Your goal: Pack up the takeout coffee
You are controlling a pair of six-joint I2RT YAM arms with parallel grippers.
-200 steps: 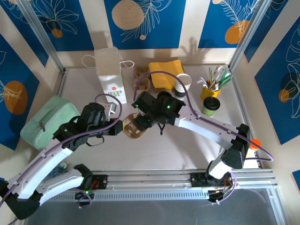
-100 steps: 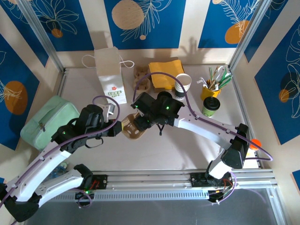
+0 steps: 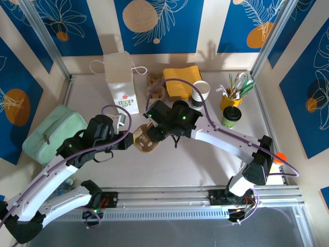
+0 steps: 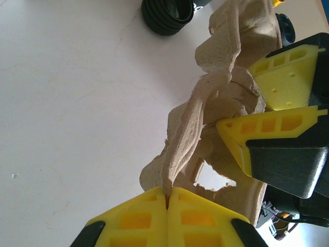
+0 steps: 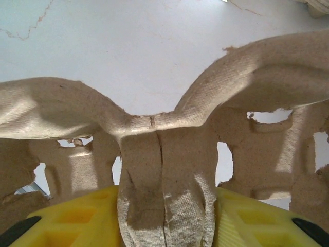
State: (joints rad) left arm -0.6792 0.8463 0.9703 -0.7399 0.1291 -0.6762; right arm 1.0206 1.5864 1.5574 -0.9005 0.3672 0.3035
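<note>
Above the table (image 3: 205,159) I have the carrier (image 3: 145,140) caught between both arms, left gripper (image 4: 167,206) pressed tight on a thin edge flap and right gripper (image 5: 163,218) pinching the centre ridge, so any pull or twist between them could tear the soft pulp, ragged at its cut-outs, or let the flap slip and drop it crooked. The coffee (image 3: 231,117) stands well apart at the right, near the yellow pot (image 3: 230,99); a bent carrier may not seat it.

White left arm (image 3: 47,182) and right arm (image 3: 226,137): black joints (image 3: 255,171), green lights (image 3: 183,118), looping purple cables (image 3: 177,80), ribbed yellow gripper fingers (image 4: 138,217).
</note>
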